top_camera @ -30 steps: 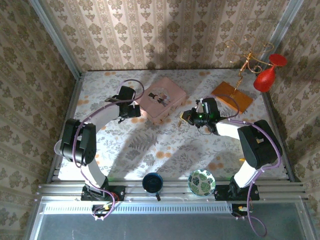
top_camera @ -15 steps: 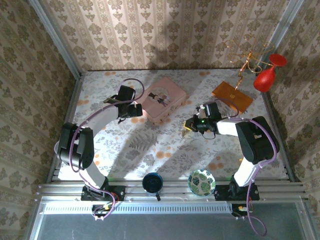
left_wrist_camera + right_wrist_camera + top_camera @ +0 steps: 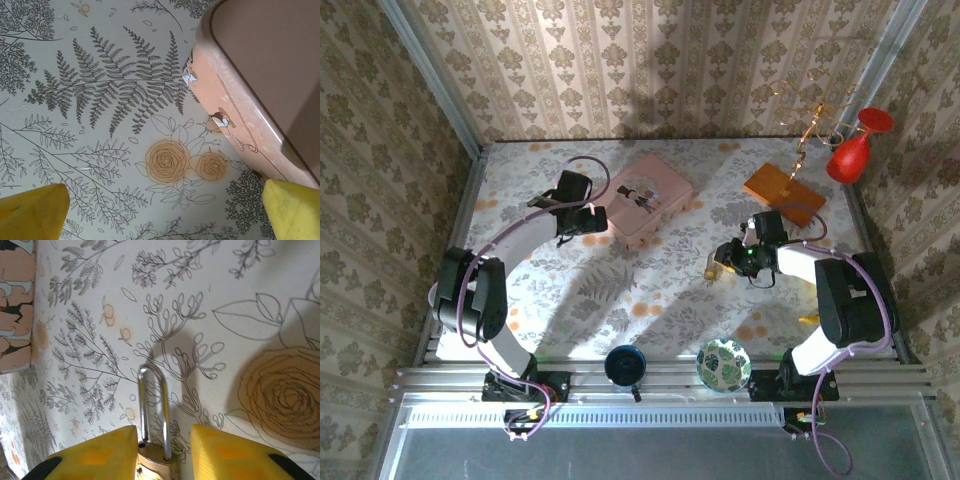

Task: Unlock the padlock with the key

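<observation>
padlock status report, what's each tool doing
Right tool opening around padlock, shackle looks closed. Left tool open, low beside pink box. Box clear of the padlock.

Top camera sits high behind the arm bases [image 3: 520,385], looking down and forward across the whole table [image 3: 620,290] to the wallpapered walls [image 3: 650,70]. Left wrist camera hangs close over the tabletop, peering past its yellow fingertips [image 3: 32,212], with the pink box [image 3: 250,100] at right. Right wrist camera is lower and tighter, looking along the table over the padlock [image 3: 156,462], and that same box clips its upper-left corner.
</observation>
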{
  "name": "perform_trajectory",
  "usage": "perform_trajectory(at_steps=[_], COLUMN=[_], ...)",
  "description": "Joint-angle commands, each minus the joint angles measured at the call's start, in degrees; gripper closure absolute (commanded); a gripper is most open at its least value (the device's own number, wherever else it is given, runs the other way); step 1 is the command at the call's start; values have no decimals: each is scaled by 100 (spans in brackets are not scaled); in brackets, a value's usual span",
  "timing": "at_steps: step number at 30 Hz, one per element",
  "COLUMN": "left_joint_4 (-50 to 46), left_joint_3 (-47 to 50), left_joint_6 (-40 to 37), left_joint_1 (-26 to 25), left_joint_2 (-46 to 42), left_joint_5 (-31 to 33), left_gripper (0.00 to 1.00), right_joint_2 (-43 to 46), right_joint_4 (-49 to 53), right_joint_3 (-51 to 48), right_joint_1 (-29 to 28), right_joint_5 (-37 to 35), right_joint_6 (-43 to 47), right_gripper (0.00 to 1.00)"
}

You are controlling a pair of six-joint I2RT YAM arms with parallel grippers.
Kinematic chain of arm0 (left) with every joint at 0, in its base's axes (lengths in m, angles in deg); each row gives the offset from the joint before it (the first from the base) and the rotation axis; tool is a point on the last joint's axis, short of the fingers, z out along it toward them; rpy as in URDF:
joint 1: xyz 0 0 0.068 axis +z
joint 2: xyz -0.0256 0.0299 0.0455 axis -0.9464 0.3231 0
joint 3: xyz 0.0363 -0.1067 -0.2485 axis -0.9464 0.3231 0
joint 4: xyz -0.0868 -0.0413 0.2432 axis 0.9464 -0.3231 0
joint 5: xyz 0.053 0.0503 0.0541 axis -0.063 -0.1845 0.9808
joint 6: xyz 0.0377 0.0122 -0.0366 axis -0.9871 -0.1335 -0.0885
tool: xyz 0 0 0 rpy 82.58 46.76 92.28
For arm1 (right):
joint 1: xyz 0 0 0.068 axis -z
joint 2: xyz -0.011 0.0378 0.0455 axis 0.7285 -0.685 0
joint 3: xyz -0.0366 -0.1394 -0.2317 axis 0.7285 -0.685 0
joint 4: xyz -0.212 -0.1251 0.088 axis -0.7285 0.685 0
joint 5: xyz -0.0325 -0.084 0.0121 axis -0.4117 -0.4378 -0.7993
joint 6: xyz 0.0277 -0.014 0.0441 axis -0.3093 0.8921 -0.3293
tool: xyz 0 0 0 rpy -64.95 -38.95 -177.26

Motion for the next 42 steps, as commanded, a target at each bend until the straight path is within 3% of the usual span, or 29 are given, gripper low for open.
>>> perform_trajectory(at_steps=[1,6,12,16,18,29,42], left_joint_4=[17,106,698,1060,1188,1329,1454], left_joint_3=[-21,67,433,561,597,554,117], left_joint_6=[146,335,1004,1350,1466,1467,1343], left_joint_1=[-42,-79,-82,-55,-25,52,133], left_joint_2=[-159,-256,-411,-380,-333,-63,531], left_joint_5=[-133,-246,-579,-795,-956,-1214,-1474], left_gripper=[0,0,0,0,0,0,7], right_joint_2=[179,531,765,351,-52,-2222,-2981], right_joint_4=[432,608,547,454,480,766,739], right_joint_3=[49,295,1115,1974,2504,4867,5246], right_joint_1=[-2,-26,-588,-1067,-1185,-1357,-1360], right_joint_5=[-258,-574,-1513,-2390,-2617,-2938,-2400], right_joint_6=[260,431,927,1442,1607,2014,2037], right_gripper=[66,63,49,43,32,26,33])
